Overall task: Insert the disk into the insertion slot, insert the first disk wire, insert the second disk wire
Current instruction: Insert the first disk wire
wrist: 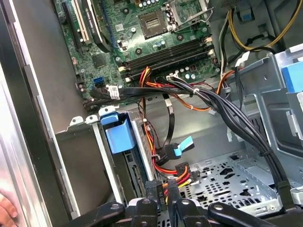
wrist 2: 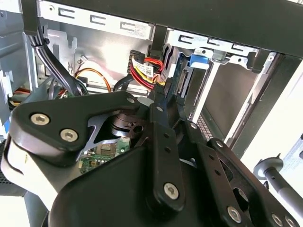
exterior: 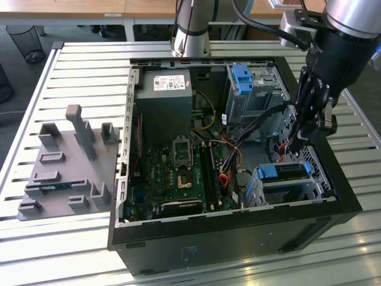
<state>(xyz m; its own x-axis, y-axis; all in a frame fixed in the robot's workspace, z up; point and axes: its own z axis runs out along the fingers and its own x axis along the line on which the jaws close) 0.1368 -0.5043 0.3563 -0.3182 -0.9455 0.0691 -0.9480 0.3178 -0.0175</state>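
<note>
Fingers (wrist: 151, 194) on wire (wrist: 178, 170), disk (wrist: 118, 137) in slot (exterior: 294, 189)

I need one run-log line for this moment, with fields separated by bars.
disk: seated in insertion slot | gripper: inside case, shut on wire connector close to disk's end

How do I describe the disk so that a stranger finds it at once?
Find the open black computer case on the slatted table. Toward the exterior view's lower right inside it, a low silver cage holds the disk. A bright blue carrier frames it, while the taller grey bay bears only a large blue latch.
</note>
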